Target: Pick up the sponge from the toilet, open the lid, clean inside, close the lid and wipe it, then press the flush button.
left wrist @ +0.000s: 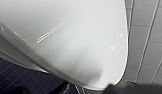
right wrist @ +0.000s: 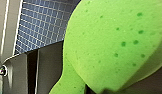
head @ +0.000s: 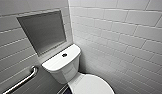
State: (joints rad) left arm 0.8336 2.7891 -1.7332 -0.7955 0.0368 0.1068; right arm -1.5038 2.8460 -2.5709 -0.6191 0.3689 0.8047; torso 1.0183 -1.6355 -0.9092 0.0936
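On the wall (head: 12,50) at 8 o'clock, a grab bar (head: 22,81); at 10 o'clock, a recessed niche (head: 43,31). At centre, toilet (head: 62,67), button (head: 64,55) mid tank top; lid (head: 93,86) down, at 5 o'clock. In the left wrist view, glossy white toilet close up over dark floor (left wrist: 12,80). In the right wrist view, sponge (right wrist: 114,42) very near the camera, above blue-tiled floor, beside a metal bin (right wrist: 34,70). Left gripper, right gripper: apart or clamped, cannot tell.
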